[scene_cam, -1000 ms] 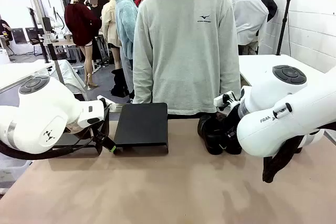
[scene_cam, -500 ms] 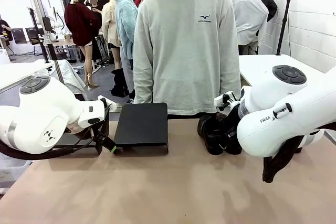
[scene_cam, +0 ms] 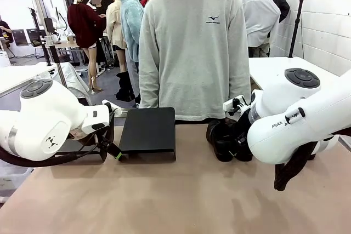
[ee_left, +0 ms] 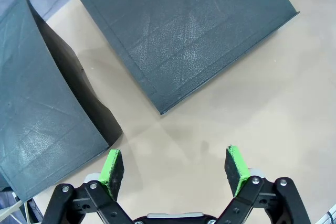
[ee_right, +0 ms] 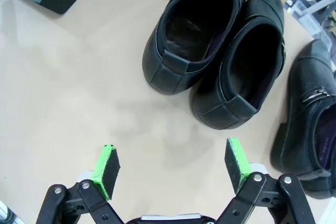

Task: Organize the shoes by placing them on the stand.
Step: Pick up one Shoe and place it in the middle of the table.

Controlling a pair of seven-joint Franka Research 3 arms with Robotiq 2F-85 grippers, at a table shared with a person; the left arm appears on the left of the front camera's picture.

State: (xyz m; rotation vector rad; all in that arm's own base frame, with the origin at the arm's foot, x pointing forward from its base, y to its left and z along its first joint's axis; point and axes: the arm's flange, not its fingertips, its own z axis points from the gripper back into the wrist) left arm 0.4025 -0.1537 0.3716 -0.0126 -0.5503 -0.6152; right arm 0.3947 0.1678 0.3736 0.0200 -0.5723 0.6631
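The shoes sit bunched on the table to the right of the stand, apart from it, and none is yet on its black top. The right gripper hovers over bare table on the stand's side of the bunch, green pads spread wide with nothing between them. The left gripper hangs by the stand's left front corner, equally wide and empty. The pick looks like the main risk. The nearest shoe lies flank to flank with its neighbour, so a finger coming down between them could shove one aside or catch both. The third shoe lies just beyond, farther from the stand, and could be knocked in turn. The uppers look smooth and rounded, so a pinch across them may slip or let the shoe swing; the heel wall seems the safer hold. The stand's top appears tilted, so a shoe released carelessly could slide down it. A second dark stand sits just left of the stand, near the left gripper, and leaves little room there. A person stands directly behind the stand at the far edge. The right arm's bulky white link covers part of the bunch, so I cannot tell where a fourth shoe lies.
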